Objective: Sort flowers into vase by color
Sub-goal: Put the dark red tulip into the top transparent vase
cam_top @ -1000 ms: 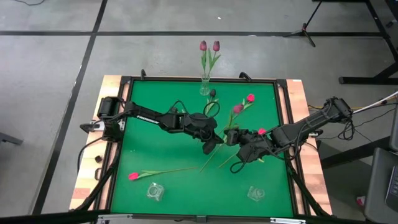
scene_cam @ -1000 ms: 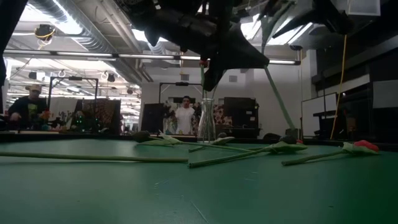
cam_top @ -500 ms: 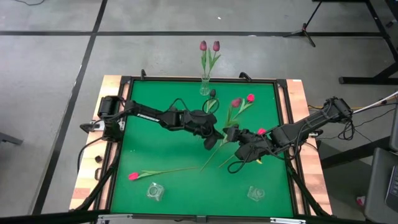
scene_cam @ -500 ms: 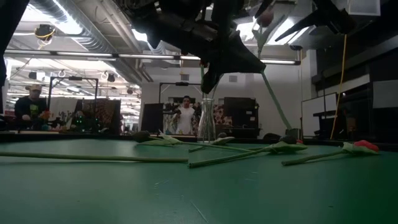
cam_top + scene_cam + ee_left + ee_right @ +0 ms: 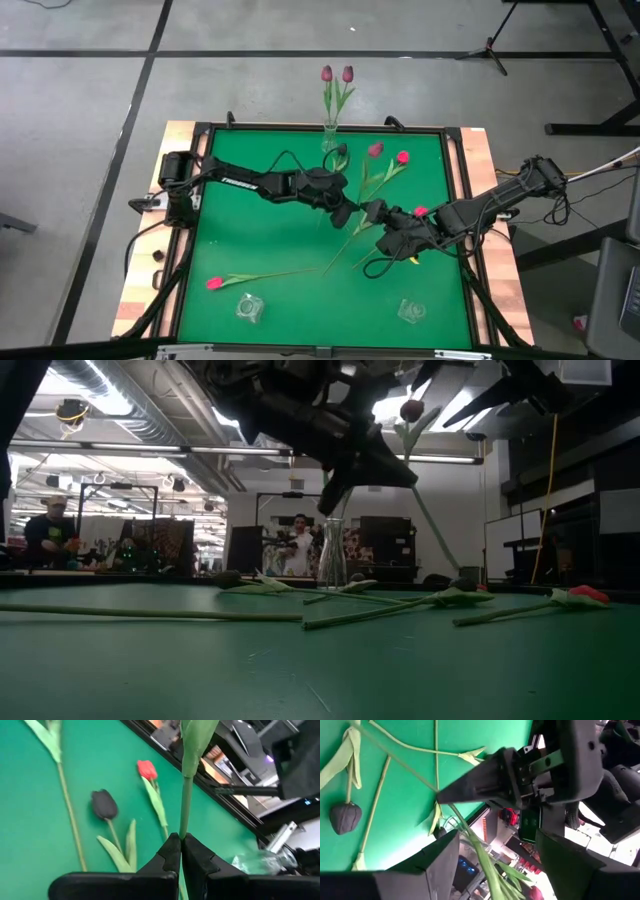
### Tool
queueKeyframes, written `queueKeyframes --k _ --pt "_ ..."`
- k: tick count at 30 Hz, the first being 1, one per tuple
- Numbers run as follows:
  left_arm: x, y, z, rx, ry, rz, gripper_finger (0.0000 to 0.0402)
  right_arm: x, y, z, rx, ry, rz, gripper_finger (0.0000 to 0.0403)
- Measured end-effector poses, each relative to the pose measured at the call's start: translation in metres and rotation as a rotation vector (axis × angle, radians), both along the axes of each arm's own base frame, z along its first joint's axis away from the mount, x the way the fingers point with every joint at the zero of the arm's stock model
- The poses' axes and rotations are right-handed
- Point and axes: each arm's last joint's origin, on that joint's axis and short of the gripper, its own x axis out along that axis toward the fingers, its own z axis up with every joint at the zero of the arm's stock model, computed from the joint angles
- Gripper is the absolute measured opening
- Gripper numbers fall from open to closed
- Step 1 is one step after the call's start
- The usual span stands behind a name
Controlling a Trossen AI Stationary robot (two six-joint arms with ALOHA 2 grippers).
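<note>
My left gripper [image 5: 347,213] is over the table's middle, shut on a mauve tulip [image 5: 375,150], whose head [image 5: 411,409] stands high and toward the far edge. My right gripper [image 5: 372,217] hangs open right beside it. The tulip's upper, leafy part runs between the right fingers without a touch that I can see. A glass vase [image 5: 330,138] at the far edge holds two mauve tulips [image 5: 337,74]. On the green table [image 5: 250,230] lie a black tulip [image 5: 104,804], a pink-red one [image 5: 402,157], another [image 5: 421,211] and a third [image 5: 213,284]. My left gripper pinches the mauve tulip's green stem [image 5: 183,831] between its two fingertips, below a leaf [image 5: 196,740]. The fingers come slanting down from the table's left and lie across the stem. The tulip is lifted clear of the table, tilted, head up toward the far edge.
Two small glass vases [image 5: 249,308] [image 5: 411,312] stand near the table's near edge. Loose stems [image 5: 345,255] cross the table under both grippers. People [image 5: 297,550] are in the room beyond the far edge.
My left gripper has carried the mauve tulip toward the far edge, nearer the vase. The flower's head has swung from over the table's middle right toward the far edge and now shows high in the low view. My right gripper has rolled in place.
</note>
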Motion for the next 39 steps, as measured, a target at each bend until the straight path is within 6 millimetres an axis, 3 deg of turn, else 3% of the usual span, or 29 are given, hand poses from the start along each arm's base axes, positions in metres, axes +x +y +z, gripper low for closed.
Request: queueKeyframes --k 7,13,18,22,25,30,33,39 --pt "-0.001 0.018 0.002 0.031 -0.018 0.099 0.0004 -0.003 -0.002 -0.002 0.029 -0.018 -0.064 0.0262" --pt "-0.012 0.031 0.031 0.181 -0.069 0.286 0.0004 -0.011 -0.006 -0.007 0.089 -0.021 -0.189 0.0262" --pt "-0.031 0.042 0.071 0.33 -0.131 0.508 0.0004 -0.02 -0.009 -0.012 0.283 -0.038 -0.344 0.0262" --pt "-0.047 0.047 0.098 0.426 -0.164 0.607 0.0004 -0.022 -0.006 -0.017 0.548 -0.042 -0.475 0.0262" --pt "-0.054 0.05 0.11 0.455 -0.189 0.623 0.0004 -0.021 -0.002 -0.025 0.748 -0.066 -0.534 0.0262" --pt "-0.058 0.058 0.112 0.47 -0.183 0.626 0.0004 -0.038 -0.011 -0.046 0.87 -0.244 -0.498 0.0262" --pt "-0.059 0.063 0.112 0.46 -0.187 0.609 0.0004 -0.058 -0.021 -0.031 0.983 -0.378 -0.415 0.0262" --pt "-0.064 0.079 0.11 0.461 -0.163 0.656 0.0003 -0.115 -0.049 0.024 1.187 -0.689 -0.285 0.0262"
